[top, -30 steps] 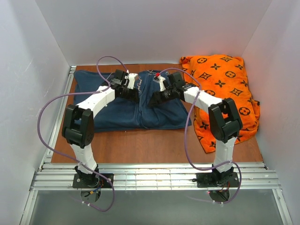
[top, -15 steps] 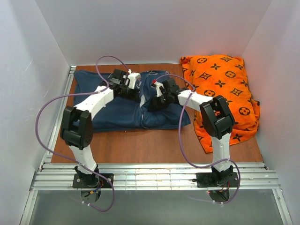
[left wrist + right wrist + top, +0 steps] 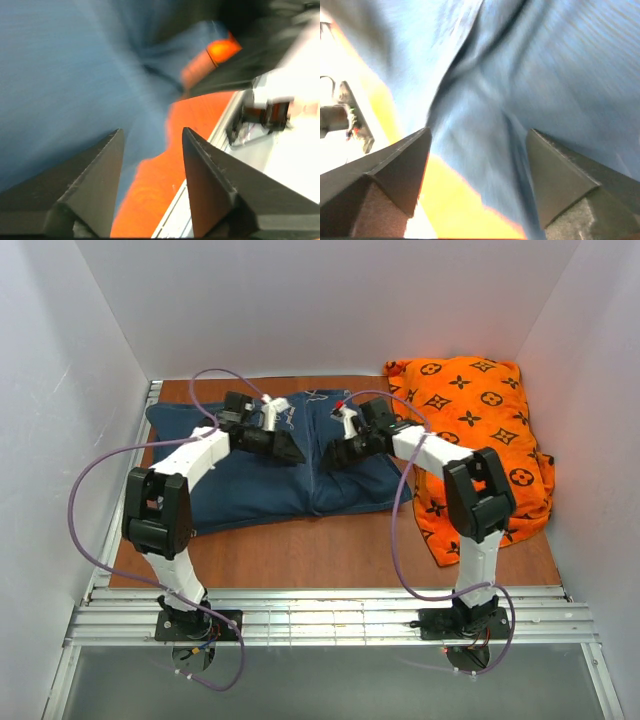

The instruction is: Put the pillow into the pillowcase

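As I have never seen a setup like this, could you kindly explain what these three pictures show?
You see a robot's left arm and right arm, bolted at the near edge of a wooden table. One picture looks down from above and behind them; the other two come from a camera on each wrist, looking past its fingers. On the table lie a dark blue pillowcase and, to its right, an orange patterned cushion. The left gripper and right gripper are over the pillowcase's middle, both open, holding nothing. No white pillow shows.
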Robot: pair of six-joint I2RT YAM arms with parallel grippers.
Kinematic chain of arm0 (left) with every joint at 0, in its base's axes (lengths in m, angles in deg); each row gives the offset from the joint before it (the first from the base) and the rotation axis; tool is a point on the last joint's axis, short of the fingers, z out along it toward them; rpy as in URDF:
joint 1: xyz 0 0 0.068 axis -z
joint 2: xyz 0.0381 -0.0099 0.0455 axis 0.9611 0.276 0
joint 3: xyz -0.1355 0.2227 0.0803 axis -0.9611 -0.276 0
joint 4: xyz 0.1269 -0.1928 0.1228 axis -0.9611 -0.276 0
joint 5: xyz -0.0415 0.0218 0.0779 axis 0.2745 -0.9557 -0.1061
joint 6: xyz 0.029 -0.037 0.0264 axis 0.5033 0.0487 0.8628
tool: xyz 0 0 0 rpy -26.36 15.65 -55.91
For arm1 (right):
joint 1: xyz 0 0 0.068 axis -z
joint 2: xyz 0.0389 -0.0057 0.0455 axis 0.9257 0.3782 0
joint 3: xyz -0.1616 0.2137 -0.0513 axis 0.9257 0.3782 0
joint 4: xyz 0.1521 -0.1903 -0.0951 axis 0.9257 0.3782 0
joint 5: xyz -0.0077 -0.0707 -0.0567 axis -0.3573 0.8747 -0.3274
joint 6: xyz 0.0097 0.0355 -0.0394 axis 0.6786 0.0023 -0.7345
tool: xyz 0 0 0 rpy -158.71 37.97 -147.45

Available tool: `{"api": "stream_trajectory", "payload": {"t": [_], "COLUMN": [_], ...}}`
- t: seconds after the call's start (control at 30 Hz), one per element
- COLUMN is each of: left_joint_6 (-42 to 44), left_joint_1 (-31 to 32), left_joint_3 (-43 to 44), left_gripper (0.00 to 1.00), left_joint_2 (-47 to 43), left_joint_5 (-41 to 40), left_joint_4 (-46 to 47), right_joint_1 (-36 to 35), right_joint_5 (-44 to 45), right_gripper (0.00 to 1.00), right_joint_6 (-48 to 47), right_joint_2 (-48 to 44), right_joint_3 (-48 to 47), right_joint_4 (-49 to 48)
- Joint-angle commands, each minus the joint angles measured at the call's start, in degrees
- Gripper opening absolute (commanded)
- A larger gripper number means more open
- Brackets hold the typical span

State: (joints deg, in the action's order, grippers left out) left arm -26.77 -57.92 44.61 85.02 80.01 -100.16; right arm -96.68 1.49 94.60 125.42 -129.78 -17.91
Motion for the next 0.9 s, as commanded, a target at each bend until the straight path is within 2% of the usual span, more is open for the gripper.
{"api": "stream_trajectory", "payload": {"t": [0.0,0.03,0.07,0.1,0.13,0.17,0.2,0.23,0.33,0.37,0.53,0.7,0.87], "left_joint_6": [1.2,3.4,5.1,9.3,11.7,13.8,18.3,20.4,27.7,32.4,42.9,48.7,49.0], "left_joint_1": [-12.3,-14.1,-15.7,-19.9,-21.5,-22.8,-25.1,-26.8,-32.7,-33.8,-41.4,-42.2,-42.3], "left_joint_3": [3.3,5.8,6.7,7.2,7.2,7.0,6.2,4.9,-3.5,-9.0,-21.7,-35.6,-40.9], "left_gripper": [0.46,0.47,0.6,0.79,0.95,0.98,0.98,0.98,0.98,0.98,0.98,0.98,0.98], "left_joint_2": [-7.5,-8.7,-11.0,-12.3,-13.4,-14.7,-17.5,-19.4,-28.4,-30.3,-37.2,-39.0,-33.5], "left_joint_5": [0.9,-0.4,-2.2,-3.8,-7.2,-10.2,-16.0,-18.4,-25.5,-30.6,-36.1,-43.1,-43.8], "left_joint_4": [-3.4,-6.0,-11.4,-14.1,-16.9,-22.7,-25.2,-27.0,-30.6,-30.7,-30.8,-17.7,-7.2], "right_joint_1": [7.8,9.3,10.8,13.1,13.7,14.0,14.1,14.1,15.3,15.4,16.2,16.2,16.1], "right_joint_5": [-6.2,-5.6,-4.6,-1.2,1.7,5.4,13.4,16.5,22.5,23.5,19.8,14.5,13.2], "right_gripper": [0.78,0.82,0.89,0.99,0.99,0.99,0.99,0.99,0.99,0.99,0.99,0.99,0.99], "right_joint_6": [-7.3,-8.3,-10.1,-13.9,-16.1,-17.9,-21.0,-22.5,-27.6,-28.4,-32.0,-30.7,-28.3], "right_joint_2": [-10.7,-12.2,-15.1,-16.4,-18.3,-19.2,-20.0,-21.2,-23.2,-23.8,-21.1,-17.7,-14.5], "right_joint_3": [1.0,1.9,2.1,2.2,1.9,2.0,2.3,2.7,8.1,9.8,16.9,18.9,20.1], "right_joint_4": [9.4,11.3,14.8,17.2,21.6,24.0,25.8,27.3,30.0,29.9,28.5,24.2,18.5]}}
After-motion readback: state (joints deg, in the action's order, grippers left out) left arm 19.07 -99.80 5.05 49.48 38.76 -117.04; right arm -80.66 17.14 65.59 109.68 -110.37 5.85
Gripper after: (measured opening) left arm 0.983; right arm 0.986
